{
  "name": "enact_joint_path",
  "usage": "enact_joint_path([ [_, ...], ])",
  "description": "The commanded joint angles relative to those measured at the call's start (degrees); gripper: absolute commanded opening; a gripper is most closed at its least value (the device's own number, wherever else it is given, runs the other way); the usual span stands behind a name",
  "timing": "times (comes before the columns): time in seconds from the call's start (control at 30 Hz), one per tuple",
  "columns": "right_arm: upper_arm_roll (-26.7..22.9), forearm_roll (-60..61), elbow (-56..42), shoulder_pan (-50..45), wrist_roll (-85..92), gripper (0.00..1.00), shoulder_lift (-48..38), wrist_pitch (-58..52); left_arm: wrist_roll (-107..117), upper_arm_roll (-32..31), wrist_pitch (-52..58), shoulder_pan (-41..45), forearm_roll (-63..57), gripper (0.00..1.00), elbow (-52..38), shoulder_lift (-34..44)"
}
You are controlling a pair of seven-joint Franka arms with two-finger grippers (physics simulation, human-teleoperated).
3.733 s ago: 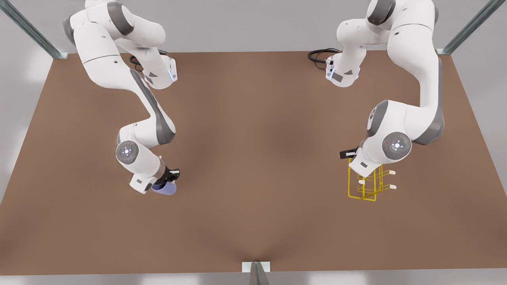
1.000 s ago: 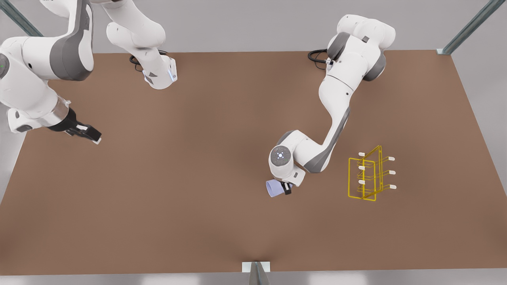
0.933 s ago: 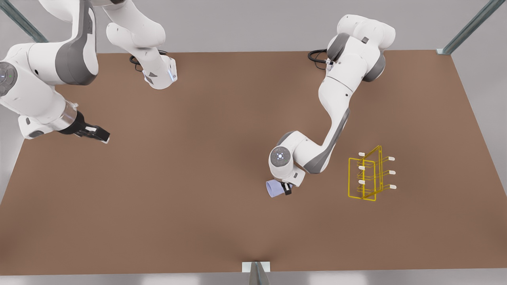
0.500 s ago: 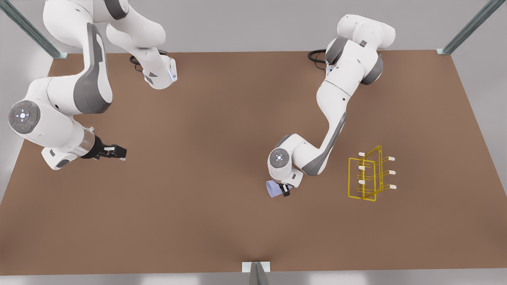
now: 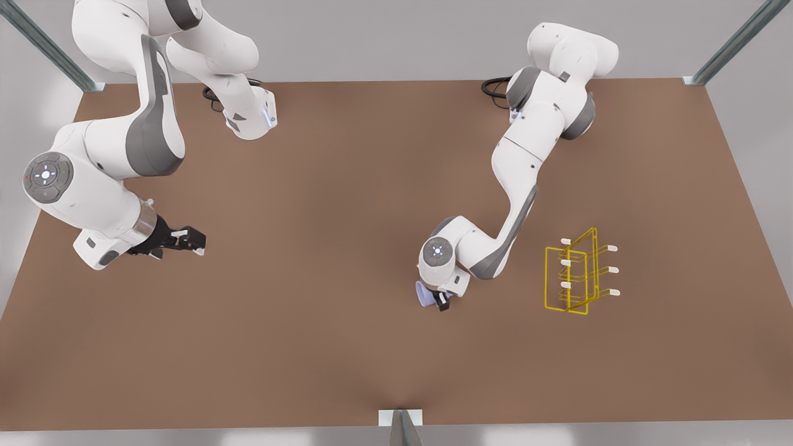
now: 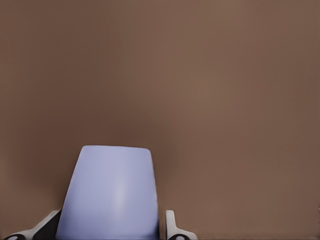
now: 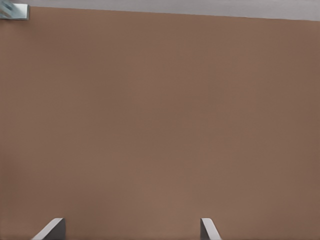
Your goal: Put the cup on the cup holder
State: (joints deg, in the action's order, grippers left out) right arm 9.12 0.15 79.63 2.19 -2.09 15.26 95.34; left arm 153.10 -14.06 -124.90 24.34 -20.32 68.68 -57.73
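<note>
The lavender-blue cup (image 5: 423, 293) hangs low over the table's middle, partly under the wrist of the arm at the front view's right. My left gripper (image 5: 433, 299) is shut on the cup (image 6: 110, 195), a finger on either side of my left gripper (image 6: 110, 224). The yellow wire cup holder (image 5: 579, 272) with white-capped prongs stands on the table toward the front view's right, well apart from the cup. My right gripper (image 5: 189, 241) is open over the table at the front view's left, nothing between the fingers of my right gripper (image 7: 131, 224).
The brown table (image 5: 347, 347) lies open between the cup and the rack. A metal bracket (image 5: 401, 421) sits at the front edge, and metal posts (image 5: 731, 46) rise at the back corners. The arms' bases (image 5: 251, 118) stand at the back.
The cup went from my right gripper at the front view's left to my left gripper at the middle. Over the last second my right gripper swung inward; the cup tucked slightly under the left wrist.
</note>
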Motion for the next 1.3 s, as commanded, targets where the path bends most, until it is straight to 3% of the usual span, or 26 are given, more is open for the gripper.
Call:
enact_joint_path([
  [0.0, 0.02, 0.03, -0.01, 0.18, 3.67, 1.0, 0.04, 0.46, 1.41, -0.01, -1.22, 0.0, 0.1, 1.0, -0.03, 0.08],
  [0.03, 0.02, 0.03, -0.09, 0.18, 3.67, 1.0, -0.05, 0.46, 1.24, -0.01, -1.22, 0.0, 0.1, 0.98, -0.03, 0.08],
  [0.07, 0.02, 0.03, -0.01, 0.1, 3.67, 1.0, -0.05, 0.46, 1.33, -0.09, -1.31, -0.09, 0.1, 0.75, -0.12, 0.16],
  [0.1, 0.02, -0.06, 0.0, 0.01, 3.67, 1.0, -0.05, 0.46, 1.33, -0.01, -1.22, -0.09, 0.1, 0.73, -0.03, 0.16],
  [0.3, 0.02, -0.06, -0.09, 0.45, 3.76, 1.0, 0.04, 2.13, 0.36, -1.59, 3.17, -0.53, 1.51, 0.78, -2.14, 4.12],
  [0.47, -0.07, -0.06, -0.09, 0.89, 3.41, 1.0, 0.04, 3.36, 0.36, -0.97, 24.0, 1.93, -4.11, 0.78, -6.36, 7.19],
  [0.73, 0.02, -0.06, -0.01, 0.71, 3.14, 1.0, 0.12, 3.45, -15.79, -0.62, 62.75, 10.28, -46.37, 0.78, -6.36, 6.84],
  [0.83, 0.02, -0.06, -0.01, 0.8, 3.14, 1.0, 0.12, 3.45, -26.27, 4.82, 60.04, 9.41, -62.03, 0.78, -5.92, 5.35],
  [0.87, 0.02, -0.06, -0.01, 0.8, 3.14, 1.0, 0.12, 3.45, -25.74, 8.87, 58.72, 9.49, -62.39, 0.78, -5.75, 3.07],
  [0.97, 0.02, 0.03, -0.01, 0.89, 3.14, 1.0, 0.12, 3.45, -26.44, 12.74, 56.96, 8.62, -65.37, 0.78, -5.22, 1.66],
  [1.27, -0.07, 0.03, -0.09, 1.06, 3.14, 1.0, 0.12, 3.45, -30.49, 12.65, 57.58, 2.55, -66.52, 0.78, -4.43, -2.3],
])
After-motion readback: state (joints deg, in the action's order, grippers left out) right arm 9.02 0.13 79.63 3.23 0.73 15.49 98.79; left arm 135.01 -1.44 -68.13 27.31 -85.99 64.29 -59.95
